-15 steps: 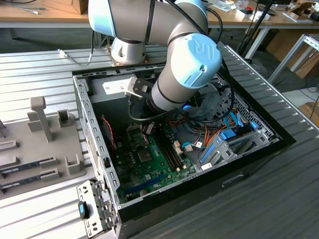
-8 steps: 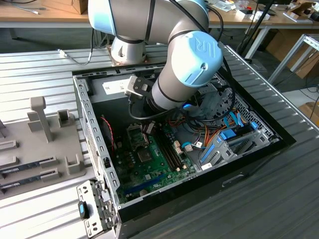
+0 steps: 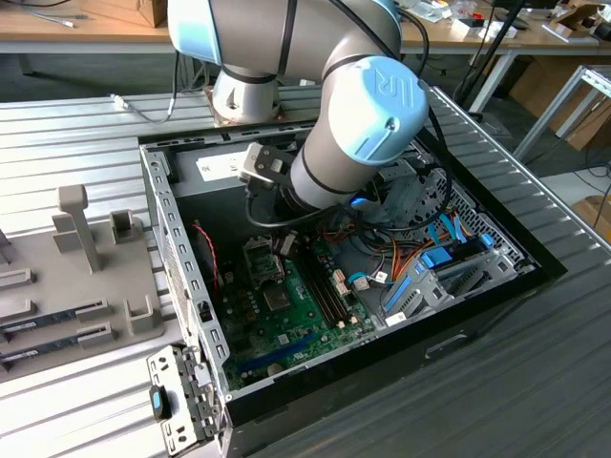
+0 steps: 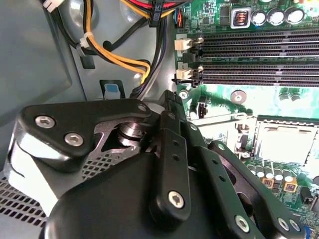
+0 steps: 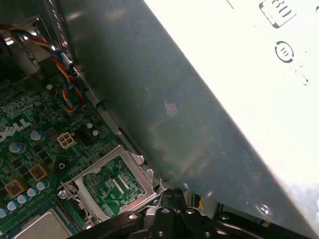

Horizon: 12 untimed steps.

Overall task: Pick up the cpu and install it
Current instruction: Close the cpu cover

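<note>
Power-supply box (image 5: 209, 99) and cables (image 4: 119, 59) (bundled) crowd the gripper (image 4: 164, 149).

My arm (image 3: 325, 105) is folded over from its base (image 3: 243, 95), with the blue-capped elbow joint (image 3: 382, 95) uppermost and the forearm angled steeply down, wrist end low and pointing downward. In the second wrist view my gripper's black linkage body (image 4: 164, 194) sits close under the camera, bolted link plates splayed to either side of a central bar. In the first wrist view the same black linkage (image 5: 169, 221) shows at the frame edge.
</note>
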### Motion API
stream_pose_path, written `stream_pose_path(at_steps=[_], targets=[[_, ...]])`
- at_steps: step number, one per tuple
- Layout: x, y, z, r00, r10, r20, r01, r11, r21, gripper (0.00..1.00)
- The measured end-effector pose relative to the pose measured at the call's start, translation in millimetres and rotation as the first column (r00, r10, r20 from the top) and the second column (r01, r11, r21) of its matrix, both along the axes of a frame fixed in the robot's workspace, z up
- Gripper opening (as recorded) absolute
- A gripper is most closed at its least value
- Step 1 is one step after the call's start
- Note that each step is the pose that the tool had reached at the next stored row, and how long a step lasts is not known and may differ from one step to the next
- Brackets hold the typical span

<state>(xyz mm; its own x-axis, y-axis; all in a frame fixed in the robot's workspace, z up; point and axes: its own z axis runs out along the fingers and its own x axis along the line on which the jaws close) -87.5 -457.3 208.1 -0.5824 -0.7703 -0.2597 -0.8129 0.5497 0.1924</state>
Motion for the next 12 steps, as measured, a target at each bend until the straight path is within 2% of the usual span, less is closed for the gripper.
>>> stream_pose_path(at_steps=[5, 12], targets=[[-0.7, -0.5, 2.3, 1.0000, 0.000, 0.0000, 0.000, 1.0000, 0.0030, 0.11], [-1.0, -1.2, 7.5, 1.0000, 0.001, 0.0001, -0.001, 0.9999, 0.0113, 0.11]])
